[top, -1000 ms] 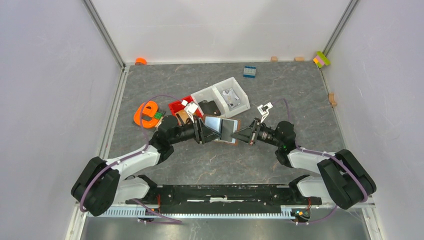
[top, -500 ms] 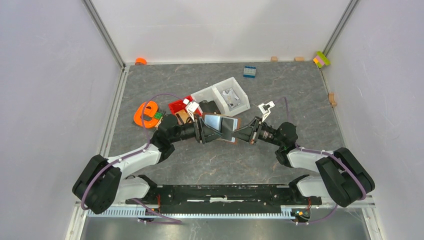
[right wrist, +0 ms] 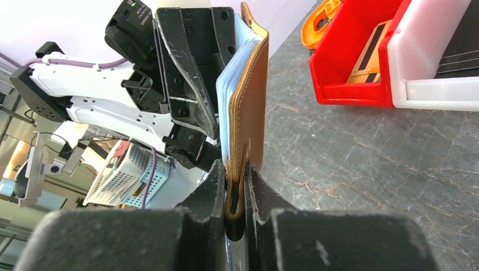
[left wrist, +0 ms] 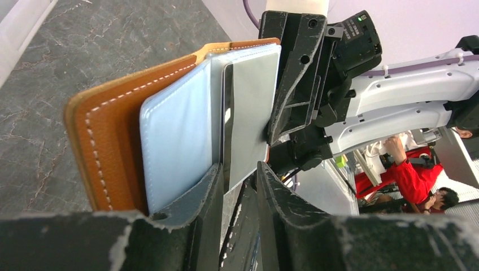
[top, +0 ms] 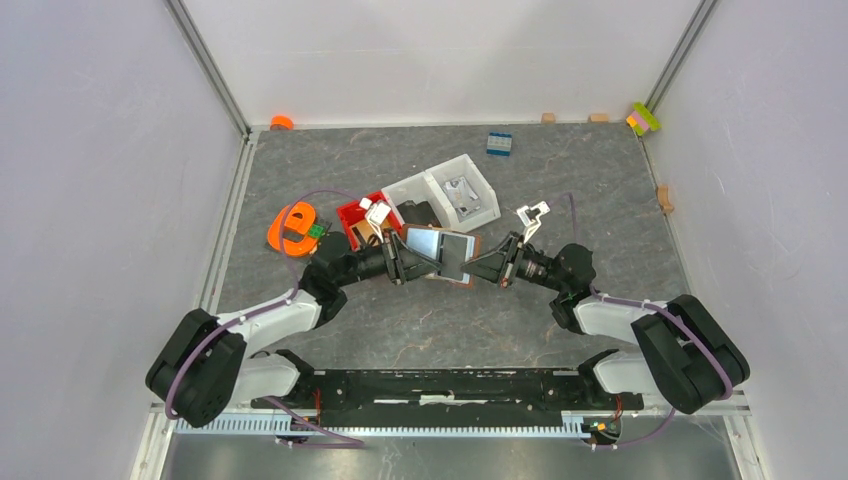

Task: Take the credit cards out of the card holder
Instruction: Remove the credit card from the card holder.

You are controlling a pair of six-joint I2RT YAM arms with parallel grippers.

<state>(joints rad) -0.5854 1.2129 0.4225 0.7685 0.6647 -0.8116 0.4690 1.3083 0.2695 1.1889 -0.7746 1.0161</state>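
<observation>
The brown card holder [top: 466, 266] is held open above the table's middle, roughly flat, its inside facing up. My right gripper [right wrist: 236, 186] is shut on its folded brown edge [right wrist: 255, 107]. Pale blue sleeves [left wrist: 176, 141] line the holder's [left wrist: 93, 141] inside. A silvery credit card [left wrist: 251, 107] sticks out of them toward my left gripper [left wrist: 240, 192]. Its jaws stand narrowly apart around the card's edge, with a dark gap beside the right-hand finger [left wrist: 279, 209]. In the top view the card [top: 428, 243] lies between the left gripper [top: 404, 262] and the right gripper [top: 484, 268]. An orange-tan card shows in the red bin.
Just behind the grippers stand a red bin [top: 356, 212], a white two-part bin [top: 452, 172] and a black wallet-like item [top: 422, 214]. An orange object [top: 292, 228] lies at the left. A blue brick [top: 499, 142] and small blocks sit near the back wall.
The left gripper's jaws have narrowed around the silvery card. Both arms stay almost where they were, and the right gripper keeps its grip on the holder.
</observation>
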